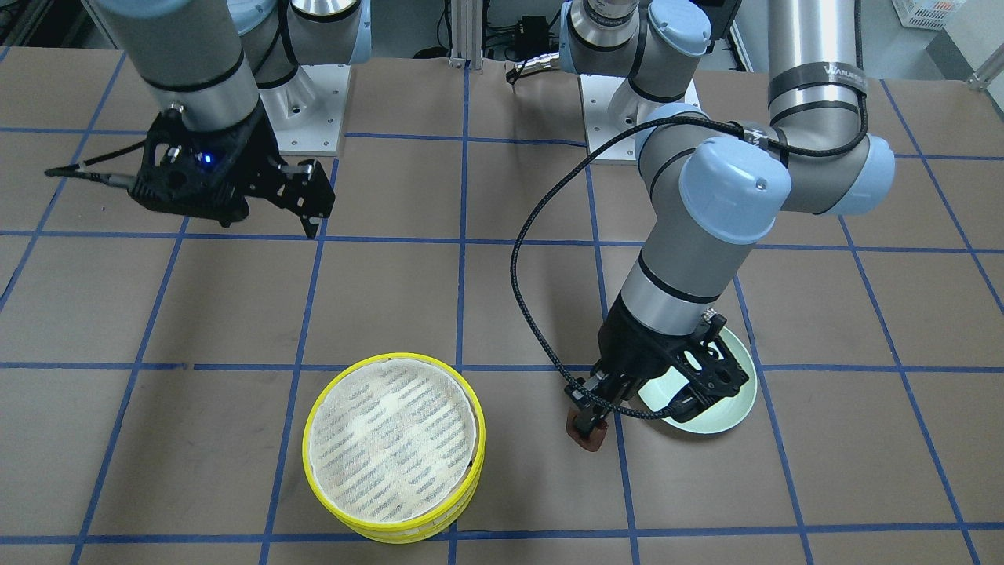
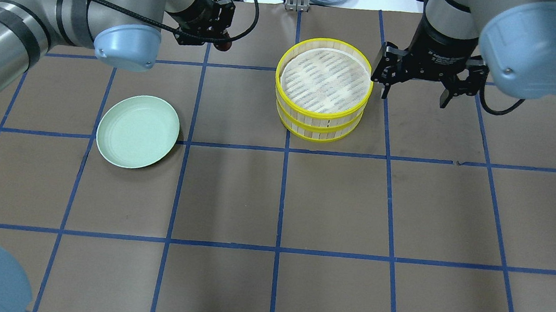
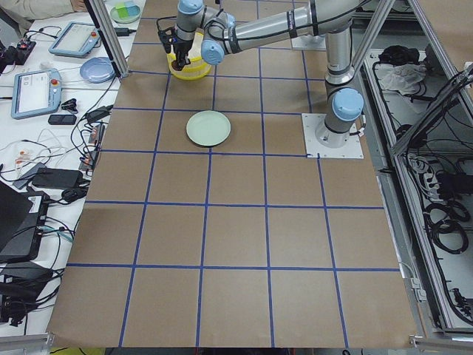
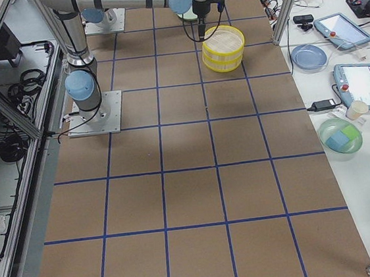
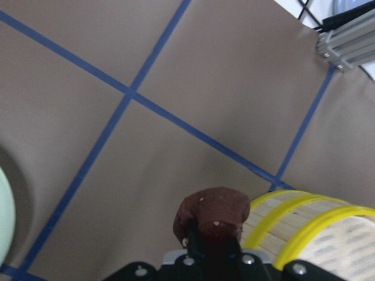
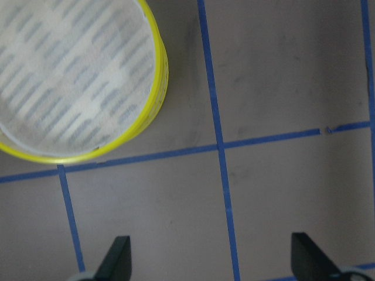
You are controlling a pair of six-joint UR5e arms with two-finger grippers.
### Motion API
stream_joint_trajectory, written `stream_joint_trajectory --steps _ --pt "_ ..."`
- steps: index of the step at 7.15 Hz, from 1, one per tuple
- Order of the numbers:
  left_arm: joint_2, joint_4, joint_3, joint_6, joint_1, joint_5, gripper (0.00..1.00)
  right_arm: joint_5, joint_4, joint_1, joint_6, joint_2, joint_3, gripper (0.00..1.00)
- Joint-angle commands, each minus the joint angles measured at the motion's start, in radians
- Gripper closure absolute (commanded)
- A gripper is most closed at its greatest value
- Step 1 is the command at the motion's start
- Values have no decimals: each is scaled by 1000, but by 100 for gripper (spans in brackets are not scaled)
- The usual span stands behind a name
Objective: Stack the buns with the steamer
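Observation:
The steamer [image 2: 321, 109] is two yellow-rimmed trays stacked one on the other; the top striped liner [image 1: 392, 441] is bare. My left gripper [image 1: 586, 420] is shut on the dark reddish-brown bun [image 1: 590, 438] and holds it above the table, between the green plate and the steamer. The left wrist view shows the bun [image 5: 212, 211] just left of the steamer's rims [image 5: 304, 225]. My right gripper [image 2: 414, 88] is open and empty, beside the steamer on the side away from the bun. Its fingers [image 6: 117, 257] are spread wide over bare table. The cream-beige bun is hidden.
A pale green plate [image 2: 138, 131] lies bare on the brown paper with blue tape grid, on my left side. It also shows in the front view [image 1: 729, 400], partly under my left wrist. Operator desks with tablets and bowls lie beyond the far table edge.

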Motion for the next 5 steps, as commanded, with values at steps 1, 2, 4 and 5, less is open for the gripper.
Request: stream_joint_trajectory --steps 1,2,4,5 --pt "-19 46 -6 -255 -66 -35 100 28 122 4 -28 -79 -44 0" --pt "-30 61 -6 -311 -86 -37 100 25 175 6 -32 -78 -83 0" --pt "-70 60 -8 -454 -111 -102 100 3 173 4 -120 -64 -91 0" --pt "-85 63 -8 -489 -116 -109 100 -21 162 3 -197 -55 -91 0"
